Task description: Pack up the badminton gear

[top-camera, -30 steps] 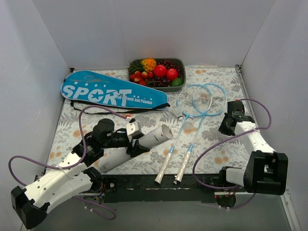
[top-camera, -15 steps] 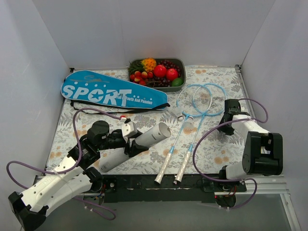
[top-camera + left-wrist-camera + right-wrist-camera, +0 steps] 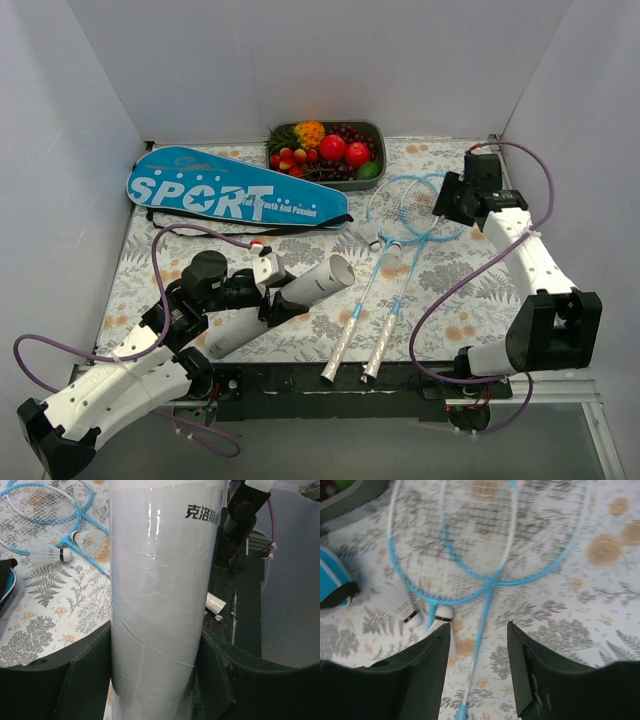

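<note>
1. Nothing is packed yet. The blue "SPORT" bag (image 3: 235,192) lies flat at the back left of the tabletop (image 3: 470,290), with no gear in it as far as the top view shows. Whether its zip is open, you can't tell.
2. Your left gripper (image 3: 280,291) is clamped on the shuttlecock tube (image 3: 160,605), with a finger pressed to each side in the wrist view. The tube sits front left, tilted, open end toward the rackets, well apart from the bag.
3. Two loose shuttlecocks (image 3: 50,555) lie on the tabletop just beside the racket throats. They are not in the tube, so that is likely the step in hand.
4. The two rackets (image 3: 418,205) lie crossed at centre right – heads overlapping near the fruit tray (image 3: 378,130), white handles toward the near edge. Neither is held.
5. Your right gripper (image 3: 479,630) is released, jaws apart with nothing between them, and hangs over the racket heads and shuttlecocks.
6. Left to do, by my read: shuttlecocks into the tube, then the tube and both rackets into the bag, then close it. That is nearly the whole task.
</note>
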Controlling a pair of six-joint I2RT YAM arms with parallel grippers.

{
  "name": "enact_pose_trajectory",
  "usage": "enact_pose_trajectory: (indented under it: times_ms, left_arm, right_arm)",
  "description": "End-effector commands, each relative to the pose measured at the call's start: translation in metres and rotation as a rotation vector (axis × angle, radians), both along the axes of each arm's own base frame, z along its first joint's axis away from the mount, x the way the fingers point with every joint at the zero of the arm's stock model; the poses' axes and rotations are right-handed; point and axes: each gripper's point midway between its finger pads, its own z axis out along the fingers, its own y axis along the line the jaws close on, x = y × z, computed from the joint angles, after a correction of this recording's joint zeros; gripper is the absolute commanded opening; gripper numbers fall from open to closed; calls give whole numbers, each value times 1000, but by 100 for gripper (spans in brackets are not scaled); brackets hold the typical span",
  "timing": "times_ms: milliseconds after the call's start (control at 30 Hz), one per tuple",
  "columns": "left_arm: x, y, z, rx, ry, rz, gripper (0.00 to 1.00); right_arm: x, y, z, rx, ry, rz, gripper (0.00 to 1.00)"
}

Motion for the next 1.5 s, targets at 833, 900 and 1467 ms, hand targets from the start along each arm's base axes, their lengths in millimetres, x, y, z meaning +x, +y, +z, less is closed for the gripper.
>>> enact_pose_trajectory:
  times_ms: [833, 900, 1467]
  left_arm:
    - [-6, 0, 4, -26, -17, -21, 21]
    - [-6, 0, 5, -29, -21, -21, 21]
    - [-11, 3, 3, -37, -33, -16, 22]
  right_arm:
    - [-69, 125, -38, -527, -46, 849, 67]
    - [-62, 123, -37, -577, -75, 821, 67]
    - [-50, 121, -85, -693, -55, 797, 62]
